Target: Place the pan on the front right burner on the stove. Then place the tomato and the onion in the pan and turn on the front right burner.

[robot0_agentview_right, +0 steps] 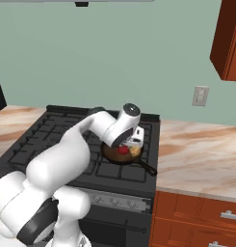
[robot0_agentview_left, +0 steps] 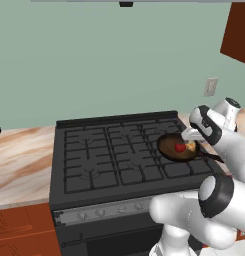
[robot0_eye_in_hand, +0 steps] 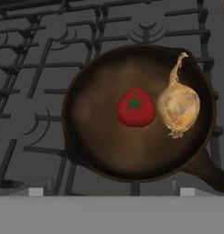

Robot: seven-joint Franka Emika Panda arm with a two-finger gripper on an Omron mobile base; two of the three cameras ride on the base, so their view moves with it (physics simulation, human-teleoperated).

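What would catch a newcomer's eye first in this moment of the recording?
The dark brown pan on the stove's front right burner, with the red tomato near its middle and the tan onion beside it, pointed tip up toward the pan's rim in the hand view. Next, the big white arm reaching over it, its gripper hanging open just above the pan with nothing in the fingers.

Pale green wall (robot0_agentview_left: 94,60) across the back, white outlet plate (robot0_agentview_right: 200,96) fixed to it at the right. Marbled beige countertop (robot0_agentview_right: 196,154) on both sides, reddish-brown base cabinets (robot0_agentview_right: 196,217) beneath with silver drawer handles (robot0_agentview_right: 232,215). Matching upper cabinet (robot0_agentview_right: 230,38) hanging at top right.
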